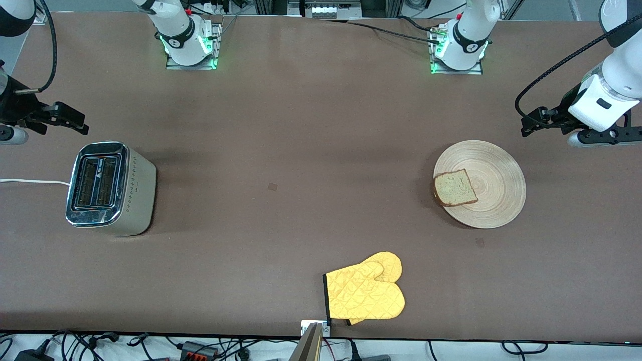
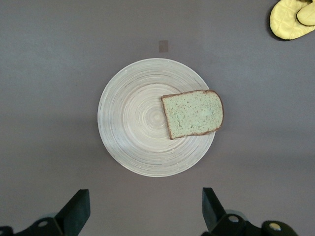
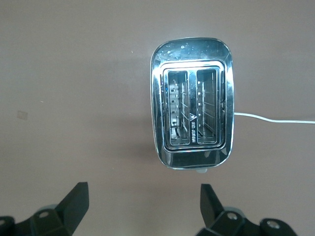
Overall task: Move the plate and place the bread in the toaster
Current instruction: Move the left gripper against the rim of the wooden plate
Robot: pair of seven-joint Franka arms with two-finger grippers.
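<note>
Hovering with its fingers spread wide and empty, the left claw [image 2: 142, 211] hangs over bare desk [image 1: 301, 150] just beside the plate [image 1: 494, 175], at the left arm's end of the desk. The right claw [image 3: 140, 209] is equally spread and empty, poised over the desk near the toaster [image 1: 108, 188] at the right arm's end. The wooden plate lies flat with the bread [image 1: 454, 188] resting on it, 1 slice set toward the plate's edge and overhanging the rim slightly. The toaster stands upright, both of its 2 slots bare, its white cord [image 1: 30, 181] trailing off the desk. A yellow oven mitt [image 1: 366, 293] lies nearer the front camera, between the two. Nothing looks started: the first step, moving the plate, is in hand, and it likely calls for the left claw to descend and pinch the plate's rim without tipping the bread off.
</note>
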